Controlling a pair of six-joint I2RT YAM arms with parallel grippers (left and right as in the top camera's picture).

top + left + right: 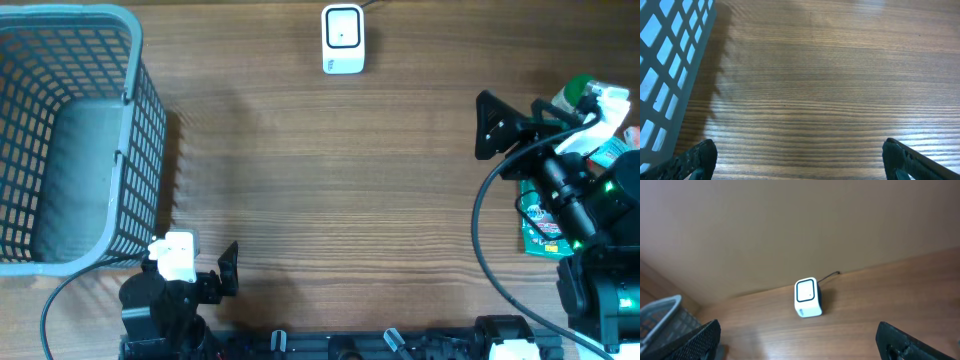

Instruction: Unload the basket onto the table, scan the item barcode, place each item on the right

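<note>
Overhead shows white scanner (pixel 342 40) standing well apart from green packet (pixel 540 232)

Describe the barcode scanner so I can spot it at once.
On the wooden table, look along the far edge, right of the grey basket. The scanner stands there alone: a small white box with a dark-outlined window and a cable behind.

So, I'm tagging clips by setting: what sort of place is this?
Probably a mock shop checkout: a white barcode scanner on the wooden table, a grey plastic basket at one side, packaged goods at the other.
</note>
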